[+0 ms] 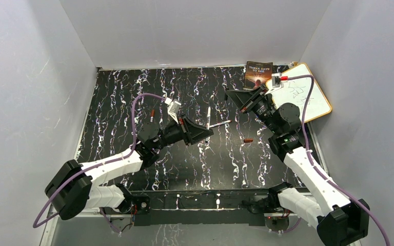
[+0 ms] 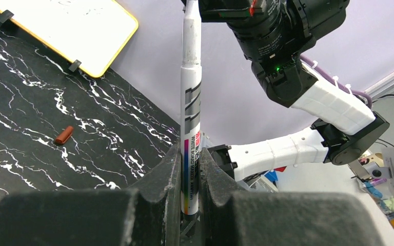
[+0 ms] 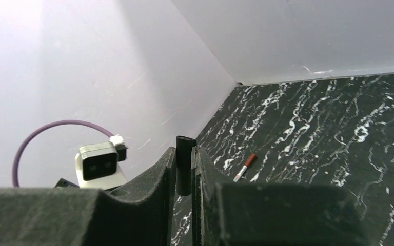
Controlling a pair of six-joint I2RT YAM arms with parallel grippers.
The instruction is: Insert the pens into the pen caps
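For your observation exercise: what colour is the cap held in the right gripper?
The cap is black, clearest in the right wrist view.

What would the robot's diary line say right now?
left fingers: shut on pen | right fingers: shut on black cap | pen not yet capped | reddish-brown cap: loose on table

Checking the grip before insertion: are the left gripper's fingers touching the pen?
Touching. The left wrist view shows both fingers of the left gripper pressed against the pen, with no gap on either side.

far right corner
a dark paperback book [image 1: 258, 74] is laid beside a yellow-rimmed whiteboard [image 1: 320, 102] on a black marbled tabletop [image 1: 107, 102].
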